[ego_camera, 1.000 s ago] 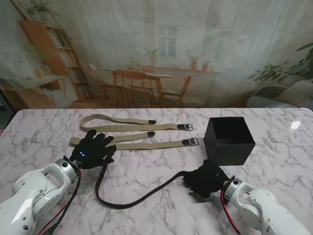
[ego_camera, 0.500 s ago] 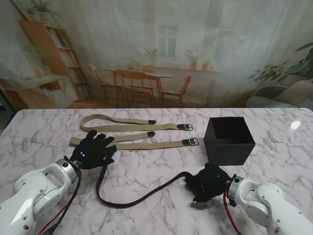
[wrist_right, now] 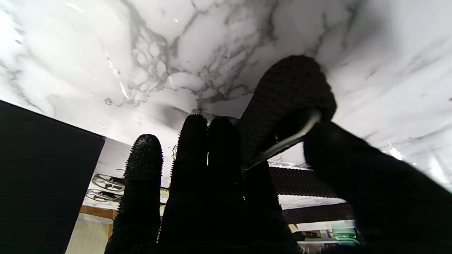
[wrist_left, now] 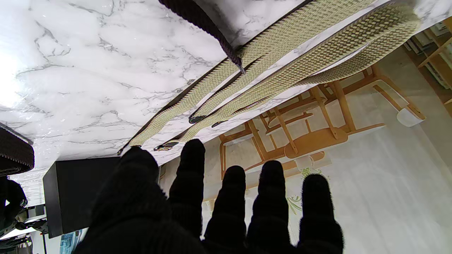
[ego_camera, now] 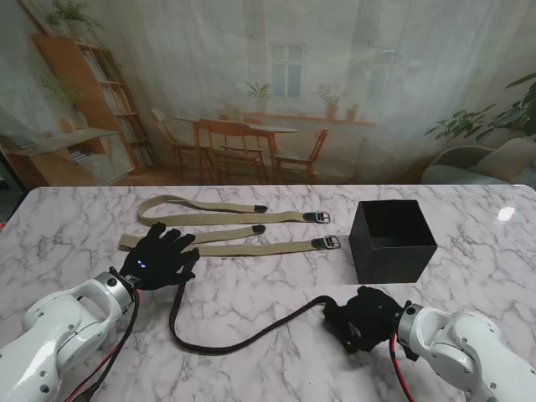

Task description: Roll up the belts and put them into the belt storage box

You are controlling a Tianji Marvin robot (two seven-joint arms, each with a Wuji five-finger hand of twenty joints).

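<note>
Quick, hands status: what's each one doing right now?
Left hand: open, fingers spread flat on the tail of the black belt.
Right hand: partly open on the buckle end of the black belt.

Two tan belts (ego_camera: 226, 216), one black belt (ego_camera: 243, 339), one black box (ego_camera: 392, 241).

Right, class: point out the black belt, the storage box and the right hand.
black belt (ego_camera: 243, 338): stand view, mid-strap on the marble.
storage box (ego_camera: 394, 261): stand view, front wall.
right hand (ego_camera: 362, 318): stand view, back of glove.
</note>
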